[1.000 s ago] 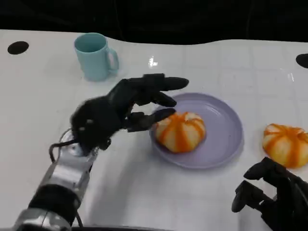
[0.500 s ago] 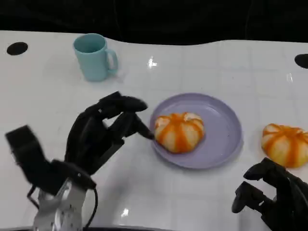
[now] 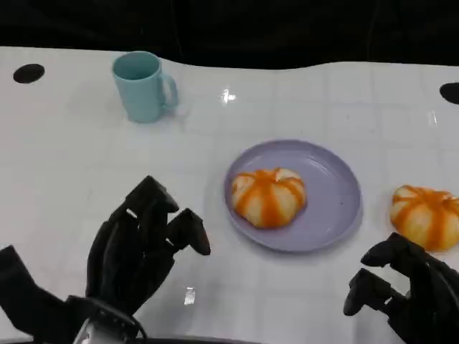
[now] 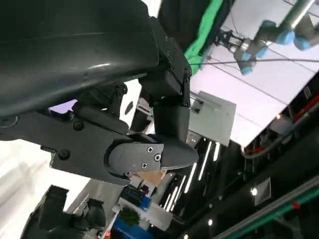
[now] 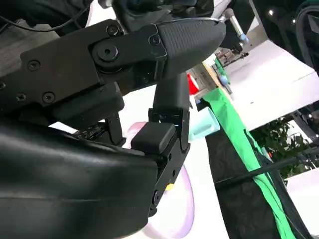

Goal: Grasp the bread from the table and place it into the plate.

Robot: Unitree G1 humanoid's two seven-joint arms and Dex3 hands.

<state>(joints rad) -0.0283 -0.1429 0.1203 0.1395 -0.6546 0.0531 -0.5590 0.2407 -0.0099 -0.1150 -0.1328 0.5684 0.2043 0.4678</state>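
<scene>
Left hand [image 3: 140, 247] low at the near edge of the table [image 3: 86, 165], palm toward the camera, fingers [image 3: 188, 233] raised and nearly closed, holding nothing. Silver forearm barely visible below it. In the left wrist view, black fingers [image 4: 149, 154] reaching out with nothing between them. Right hand [image 3: 409, 287] at the near right corner, fingers loosely curled and apart, also holding nothing; in the right wrist view, its fingers [image 5: 169, 40] stretched out bare, with a sliver of the plate [image 5: 177, 209] and the mug [image 5: 204, 124] behind them.

Bread [image 3: 268, 196] sitting in the plate [image 3: 337, 179], ahead and to the right of the left hand, clear of its fingertips. Round bun, orange stripes running from the top down the sides, domed top facing up; no clear long axis, perhaps slightly wider across than deep. Resting toward the plate's left half, the side nearer the left hand.

Second bun [image 3: 426, 216] of the same kind on the table just ahead of the right hand, apart from the plate's right rim, top up as well.

Mug [image 3: 143, 84] well ahead of the left hand, upright, handle turned toward the right
</scene>
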